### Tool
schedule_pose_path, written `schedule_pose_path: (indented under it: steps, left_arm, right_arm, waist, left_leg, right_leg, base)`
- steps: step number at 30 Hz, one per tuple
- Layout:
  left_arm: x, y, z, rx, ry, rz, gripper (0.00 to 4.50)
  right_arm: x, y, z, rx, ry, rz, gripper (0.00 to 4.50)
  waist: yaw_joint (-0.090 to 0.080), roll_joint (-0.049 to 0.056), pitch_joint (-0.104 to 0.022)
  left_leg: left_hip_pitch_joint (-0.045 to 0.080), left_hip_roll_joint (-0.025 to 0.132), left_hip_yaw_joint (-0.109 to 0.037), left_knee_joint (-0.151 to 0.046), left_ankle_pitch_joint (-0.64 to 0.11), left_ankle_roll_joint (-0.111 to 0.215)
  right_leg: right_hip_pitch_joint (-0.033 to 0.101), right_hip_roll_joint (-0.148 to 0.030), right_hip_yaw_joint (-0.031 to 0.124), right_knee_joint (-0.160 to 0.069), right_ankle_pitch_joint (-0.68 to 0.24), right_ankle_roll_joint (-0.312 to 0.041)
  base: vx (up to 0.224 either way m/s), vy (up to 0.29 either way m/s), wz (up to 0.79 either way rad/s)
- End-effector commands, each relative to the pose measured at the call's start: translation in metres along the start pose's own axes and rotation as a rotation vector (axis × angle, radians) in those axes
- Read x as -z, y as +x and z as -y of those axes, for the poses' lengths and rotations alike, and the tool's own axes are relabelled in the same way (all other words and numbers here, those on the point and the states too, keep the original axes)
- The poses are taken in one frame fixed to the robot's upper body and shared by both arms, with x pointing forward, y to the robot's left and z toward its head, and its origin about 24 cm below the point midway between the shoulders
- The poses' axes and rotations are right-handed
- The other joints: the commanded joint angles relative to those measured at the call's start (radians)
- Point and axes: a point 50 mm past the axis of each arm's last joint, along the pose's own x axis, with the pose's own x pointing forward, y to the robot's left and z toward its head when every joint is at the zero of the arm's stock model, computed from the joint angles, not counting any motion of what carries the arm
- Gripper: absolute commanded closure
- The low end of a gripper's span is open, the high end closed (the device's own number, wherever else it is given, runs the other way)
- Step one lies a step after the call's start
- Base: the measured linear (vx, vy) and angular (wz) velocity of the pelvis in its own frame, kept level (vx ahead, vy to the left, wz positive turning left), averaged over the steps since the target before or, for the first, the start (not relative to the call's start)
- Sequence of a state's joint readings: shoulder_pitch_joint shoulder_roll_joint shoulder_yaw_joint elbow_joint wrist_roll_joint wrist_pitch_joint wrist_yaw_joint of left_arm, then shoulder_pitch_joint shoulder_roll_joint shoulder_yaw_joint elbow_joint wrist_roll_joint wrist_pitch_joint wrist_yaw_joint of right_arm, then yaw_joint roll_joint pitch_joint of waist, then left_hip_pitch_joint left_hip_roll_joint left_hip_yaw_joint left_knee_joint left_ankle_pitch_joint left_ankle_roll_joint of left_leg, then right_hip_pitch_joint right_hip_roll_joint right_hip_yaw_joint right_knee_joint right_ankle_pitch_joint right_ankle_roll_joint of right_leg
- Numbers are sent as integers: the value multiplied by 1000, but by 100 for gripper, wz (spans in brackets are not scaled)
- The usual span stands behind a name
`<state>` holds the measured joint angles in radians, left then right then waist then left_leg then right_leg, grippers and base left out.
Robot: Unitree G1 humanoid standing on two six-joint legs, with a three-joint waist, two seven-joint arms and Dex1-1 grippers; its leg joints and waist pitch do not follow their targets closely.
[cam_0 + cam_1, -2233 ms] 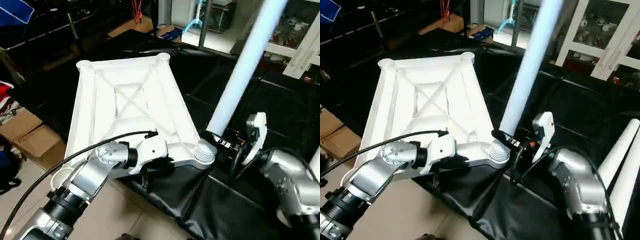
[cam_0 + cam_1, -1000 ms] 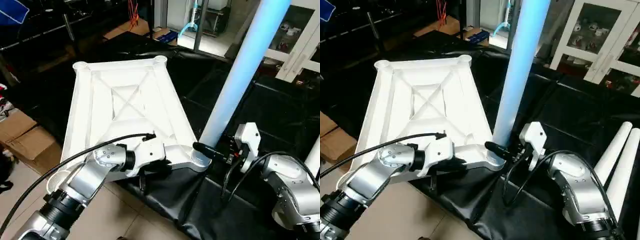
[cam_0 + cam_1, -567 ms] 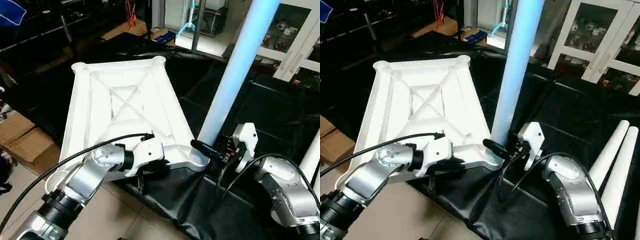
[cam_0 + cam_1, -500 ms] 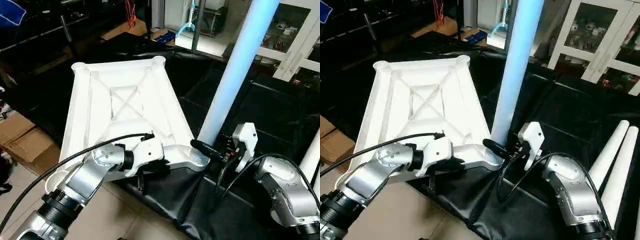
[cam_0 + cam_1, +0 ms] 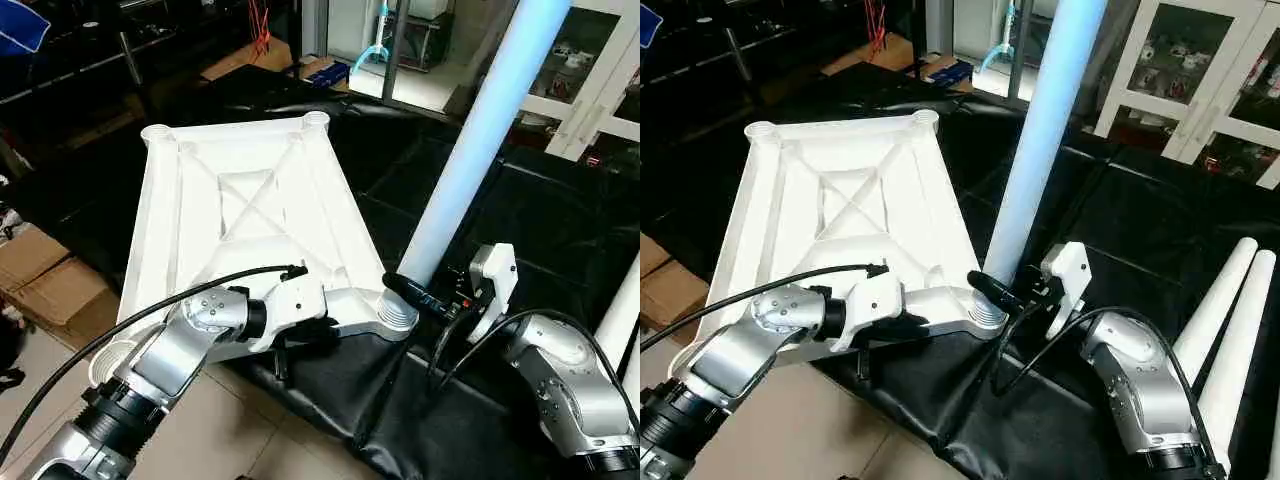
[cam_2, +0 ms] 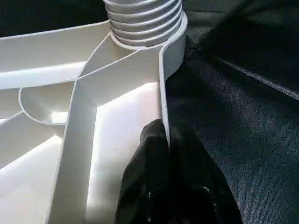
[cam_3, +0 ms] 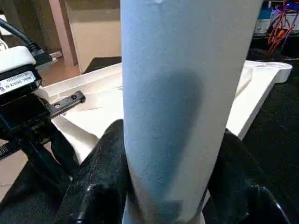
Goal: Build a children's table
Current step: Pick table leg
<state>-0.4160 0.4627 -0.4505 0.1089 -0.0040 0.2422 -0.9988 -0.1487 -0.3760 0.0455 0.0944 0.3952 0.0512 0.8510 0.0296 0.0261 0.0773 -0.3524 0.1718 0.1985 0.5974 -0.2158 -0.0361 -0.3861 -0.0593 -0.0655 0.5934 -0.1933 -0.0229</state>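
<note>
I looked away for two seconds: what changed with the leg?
The leg held by the right tool has hardly moved; the corner socket's ribs still show below it. The left tool stays clamped on the tabletop rim.

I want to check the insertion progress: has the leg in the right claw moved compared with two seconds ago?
Hardly. The leg is still at the tabletop's corner socket, whose ribs show below it.
</note>
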Motion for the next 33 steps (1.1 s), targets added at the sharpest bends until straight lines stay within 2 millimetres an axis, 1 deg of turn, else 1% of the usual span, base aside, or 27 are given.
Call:
schedule_pose_path:
  steps: [1, 3, 5, 6, 7, 8, 9, 10, 12, 14, 15, 16, 17, 18, 20, 22, 23, 24, 25, 26, 27, 28, 29, 30, 31, 32, 33]
  left_arm:
    - [-31, -9, -5, 8, 119, 96, 450]
    - [-31, -9, -5, 8, 120, 95, 450]
    - [-30, -9, -6, 9, 121, 94, 450]
    - [-30, -9, -6, 10, 121, 91, 450]
    - [-30, -9, -5, 11, 121, 90, 450]
    - [-30, -9, -6, 11, 121, 90, 450]
    - [-30, -9, -6, 12, 120, 89, 450]
    - [-29, -8, -6, 13, 119, 88, 450]
    - [-29, -8, -6, 15, 118, 86, 450]
    - [-29, -8, -6, 17, 118, 84, 450]
    - [-29, -9, -7, 18, 118, 82, 450]
    - [-29, -9, -7, 20, 118, 79, 450]
    - [-28, -10, -7, 22, 118, 76, 450]
    - [-28, -11, -8, 24, 118, 72, 450]
    - [-29, -14, -9, 25, 117, 72, 450]
    - [-29, -16, -11, 26, 114, 70, 450]
    - [-29, -17, -13, 26, 115, 67, 450]
    - [-29, -18, -14, 25, 115, 66, 450]
    - [-29, -19, -16, 24, 116, 66, 450]
    - [-27, -20, -16, 22, 113, 65, 450]
    - [-24, -21, -17, 20, 112, 56, 450]
    - [-23, -21, -17, 20, 111, 54, 450]
    - [-21, -20, -17, 21, 91, 65, 450]
    - [-20, -19, -16, 21, 90, 62, 450]
    - [-19, -18, -15, 20, 90, 56, 450]
    - [-22, -16, -13, 17, 78, 73, 450]
    - [-25, -16, -13, 12, 63, 98, 450]
  right_arm:
    - [55, -27, 6, 135, 102, -291, 266]
    - [54, -25, 5, 124, 80, -291, 266]
    - [53, -23, 3, 114, 73, -290, 266]
    - [53, -22, 1, 96, 64, -300, 266]
    - [54, -22, 0, 84, 59, -308, 266]
    - [54, -22, -1, 80, 58, -312, 266]
    - [56, -23, -2, 62, 54, -331, 266]
    - [59, -25, -4, 43, 47, -351, 266]
    - [61, -26, -5, 44, 57, -359, 266]
    - [62, -26, -5, 48, 57, -364, 266]
    - [63, -25, -5, 51, 59, -368, 266]
    - [63, -25, -5, 51, 58, -371, 266]
    - [63, -24, -5, 51, 55, -372, 266]
    - [62, -22, -5, 52, 54, -366, 266]
    - [57, -19, -4, 53, 54, -349, 266]
    - [49, -13, -2, 51, 62, -317, 266]
    - [45, -11, 0, 51, 63, -302, 266]
    - [43, -9, 1, 51, 63, -296, 266]
    - [41, -8, 2, 51, 62, -292, 266]
    - [41, -6, 2, 48, 50, -294, 266]
    - [40, -5, 1, 42, 37, -291, 266]
    - [39, -4, 0, 40, 34, -286, 266]
    - [39, -3, 0, 41, 40, -276, 266]
    - [40, -4, 0, 45, 39, -278, 266]
    - [41, -5, 0, 51, 37, -284, 266]
    - [39, -5, -2, 46, 45, -280, 266]
    - [38, -5, -4, 40, 54, -269, 266]
  waist:
    - [-1, 15, -32]
    - [-1, 16, -32]
    - [-2, 15, -30]
    - [-3, 18, -30]
    - [-4, 16, -30]
    - [-4, 16, -29]
    - [-4, 18, -28]
    - [-4, 19, -28]
    - [-4, 18, -28]
    - [-3, 23, -28]
    - [-2, 26, -26]
    - [-4, 23, -26]
    - [-3, 25, -26]
    - [-4, 25, -26]
    - [-3, 32, -27]
    - [-3, 29, -27]
    - [-3, 31, -32]
    - [-5, 31, -31]
    - [-5, 31, -33]
    - [-5, 36, -33]
    - [-4, 36, -38]
    - [-4, 37, -37]
    - [-3, 38, -29]
    - [-4, 39, -27]
    - [-6, 18, -41]
    - [1, 31, -41]
    - [-1, 33, -32]
  left_leg:
    - [9, 74, -46, -103, -370, -15]
    - [11, 74, -46, -104, -375, -16]
    - [10, 74, -47, -105, -381, -17]
    - [10, 74, -48, -105, -386, -18]
    - [9, 74, -48, -106, -390, -19]
    - [10, 74, -48, -106, -393, -19]
    - [11, 74, -49, -106, -402, -20]
    - [13, 74, -48, -107, -405, -21]
    - [11, 74, -48, -107, -400, -18]
    - [12, 74, -48, -107, -405, -19]
    - [12, 75, -49, -109, -415, -21]
    - [12, 74, -48, -109, -420, -21]
    - [13, 74, -49, -108, -424, -22]
    - [11, 73, -50, -109, -422, -21]
    - [12, 73, -51, -109, -419, -22]
    - [10, 73, -51, -110, -413, -21]
    - [10, 72, -51, -108, -400, -19]
    - [6, 72, -51, -109, -384, -16]
    - [7, 71, -49, -106, -368, -12]
    - [10, 71, -47, -105, -361, -11]
    - [11, 70, -43, -101, -335, -7]
    - [7, 70, -44, -101, -322, -4]
    - [3, 69, -43, -103, -315, 5]
    - [4, 70, -43, -103, -315, 6]
    - [5, 71, -41, -100, -297, 11]
    - [7, 73, -42, -99, -262, 17]
    - [4, 74, -40, -101, -261, 19]
  right_leg:
    - [18, -96, 64, -94, -366, -188]
    - [17, -96, 65, -95, -371, -187]
    - [16, -96, 65, -97, -383, -184]
    - [17, -96, 65, -96, -392, -181]
    - [16, -96, 64, -97, -398, -177]
    - [16, -96, 65, -98, -404, -175]
    - [15, -96, 65, -100, -413, -172]
    - [14, -96, 65, -100, -411, -171]
    - [14, -95, 66, -100, -397, -175]
    - [14, -95, 65, -99, -387, -179]
    - [14, -95, 65, -99, -393, -180]
    - [14, -95, 64, -100, -398, -179]
    - [15, -97, 65, -101, -410, -177]
    - [15, -96, 65, -102, -412, -175]
    - [16, -96, 64, -101, -409, -174]
    - [18, -96, 64, -100, -402, -176]
    - [21, -97, 64, -98, -392, -180]
    - [23, -96, 63, -96, -375, -188]
    - [23, -96, 63, -95, -362, -192]
    - [20, -96, 64, -95, -352, -196]
    - [22, -96, 64, -95, -323, -207]
    - [25, -96, 64, -92, -307, -211]
    - [24, -95, 64, -91, -306, -210]
    - [23, -94, 64, -91, -302, -210]
    - [30, -94, 63, -89, -289, -214]
    - [27, -97, 65, -82, -262, -224]
    - [24, -93, 65, -84, -248, -223]
  base:
    - [0, 0, 0]
    - [0, 0, 0]
    - [0, 0, 0]
    - [0, 0, 0]
    - [0, 0, 0]
    - [0, 0, 0]
    - [0, 0, 0]
    - [0, 0, 0]
    - [0, 0, 0]
    - [0, 0, 0]
    - [0, 0, 0]
    - [0, 0, 0]
    - [0, 0, 0]
    - [0, 0, 0]
    - [0, 0, 0]
    - [0, 0, 0]
    - [0, 0, 0]
    - [0, 0, 0]
    - [0, 0, 0]
    - [0, 0, 0]
    - [0, 0, 0]
    - [0, 0, 0]
    - [0, 0, 0]
    - [0, 0, 0]
    - [0, 0, 0]
    - [0, 0, 0]
    - [0, 0, 0]
